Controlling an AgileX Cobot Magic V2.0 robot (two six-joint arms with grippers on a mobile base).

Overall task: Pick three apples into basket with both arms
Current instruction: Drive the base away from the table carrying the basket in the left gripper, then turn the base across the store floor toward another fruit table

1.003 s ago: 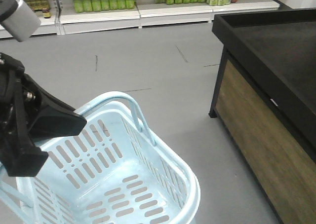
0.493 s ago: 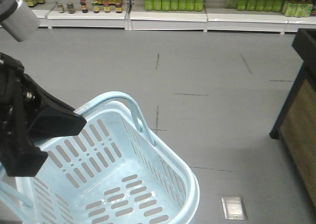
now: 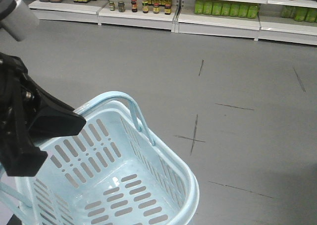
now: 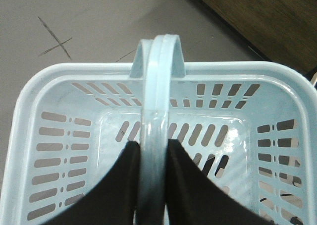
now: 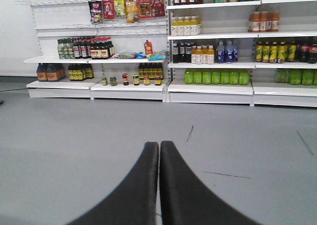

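Grey floor — one basket, likely clasped.

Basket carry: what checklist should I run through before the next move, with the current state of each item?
1. Left gripper closed around the handle: ok, fingers flank it on both sides.
2. Right gripper free for picking: ok, shut and empty.
3. Basket has room: ok, nothing inside.
4. Apples in sight: not ok, none in any view.
5. Basket hanging level: cannot tell.
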